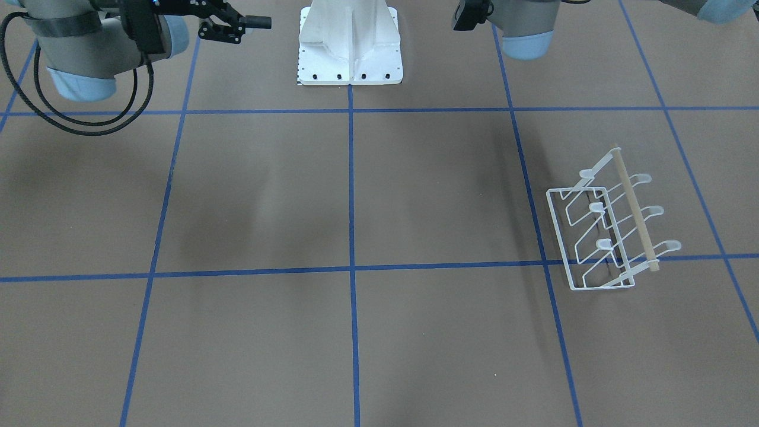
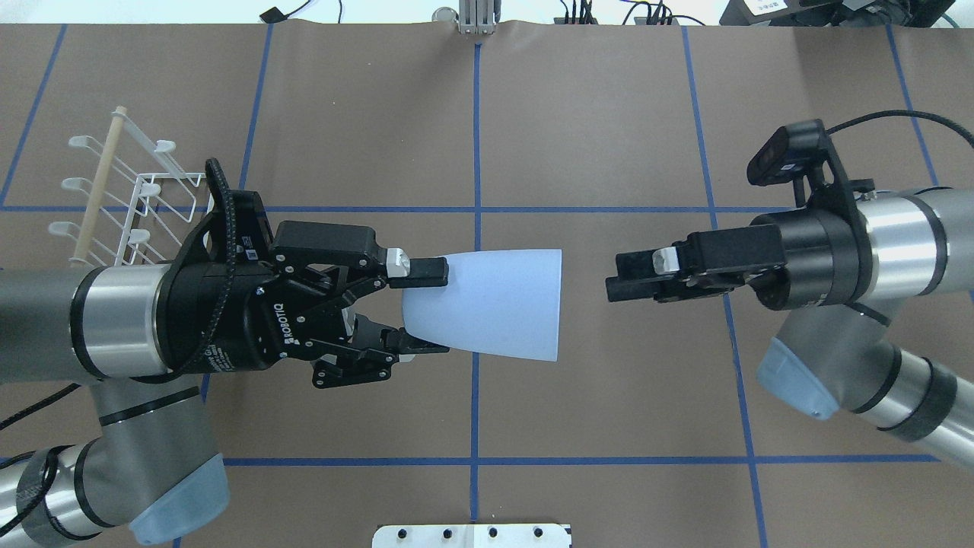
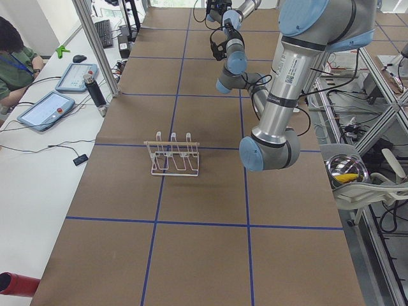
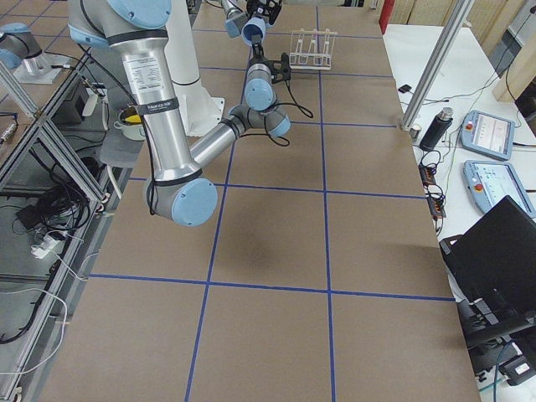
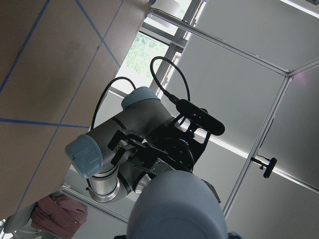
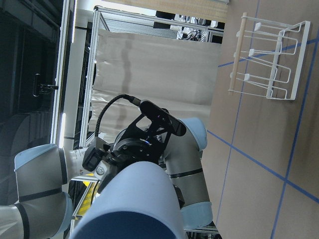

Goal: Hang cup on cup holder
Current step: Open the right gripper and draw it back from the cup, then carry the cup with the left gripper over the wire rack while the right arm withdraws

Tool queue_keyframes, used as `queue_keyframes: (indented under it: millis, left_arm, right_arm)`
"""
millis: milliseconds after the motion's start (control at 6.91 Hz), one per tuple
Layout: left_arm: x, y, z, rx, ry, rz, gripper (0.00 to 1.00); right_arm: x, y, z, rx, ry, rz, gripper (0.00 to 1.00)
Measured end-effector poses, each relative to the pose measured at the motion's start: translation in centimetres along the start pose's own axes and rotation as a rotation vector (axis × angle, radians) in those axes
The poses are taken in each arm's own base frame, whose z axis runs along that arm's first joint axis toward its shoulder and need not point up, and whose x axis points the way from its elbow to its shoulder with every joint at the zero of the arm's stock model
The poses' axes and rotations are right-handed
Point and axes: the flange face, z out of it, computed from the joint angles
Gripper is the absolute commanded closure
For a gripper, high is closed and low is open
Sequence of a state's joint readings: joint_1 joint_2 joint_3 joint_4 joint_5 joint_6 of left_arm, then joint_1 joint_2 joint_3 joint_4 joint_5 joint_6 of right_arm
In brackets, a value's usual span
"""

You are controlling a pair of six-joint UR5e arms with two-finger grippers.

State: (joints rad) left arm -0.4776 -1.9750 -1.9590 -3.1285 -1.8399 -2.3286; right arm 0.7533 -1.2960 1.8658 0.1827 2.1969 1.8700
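Note:
The light-blue cup (image 2: 502, 304) is held sideways in mid-air over the table's middle. Its wide mouth points toward my right gripper. My left gripper (image 2: 430, 308) is shut on the cup's narrow base. My right gripper (image 2: 630, 277) faces the cup's mouth a short gap away; its jaws are wide open with nothing between them. The cup also fills the bottom of the left wrist view (image 5: 174, 209) and of the right wrist view (image 6: 129, 199). The white wire cup holder (image 2: 129, 198) with its wooden rod stands on the table behind my left wrist, with nothing on its prongs (image 1: 611, 219).
The white bolted robot pedestal (image 1: 350, 53) stands at the near table edge. Blue tape lines grid the brown table. A side bench with tablets (image 3: 48, 108) and a seated person (image 3: 13, 57) runs along the far side.

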Motion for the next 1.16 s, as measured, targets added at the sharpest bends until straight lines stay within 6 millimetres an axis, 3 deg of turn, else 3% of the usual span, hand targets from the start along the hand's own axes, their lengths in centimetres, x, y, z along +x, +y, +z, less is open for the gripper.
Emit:
queue_keyframes:
  millis: [289,579,1013,1157]
  left_arm:
    - [1.6,-2.7,-2.0,0.093,-0.060,0.040,1.00]
    - [5.4,-6.7,-4.7,0.205,-0.257,0.131,1.00]
    - [8.8,-10.0,-7.1,0.341,-0.492,0.290,1.00]
    - [9.9,-10.5,-7.7,0.381,-0.559,0.347,1.00]
  right_arm:
    - [0.4,-5.5,-8.1,0.069,0.182,-0.032,0.00]
    - [0.2,-10.9,-16.8,0.164,0.412,-0.072,0.00]
    - [3.5,-12.7,-28.5,0.205,0.758,-0.382,0.00]
    - [4.5,-13.0,-31.2,0.203,0.855,-0.450,0.00]
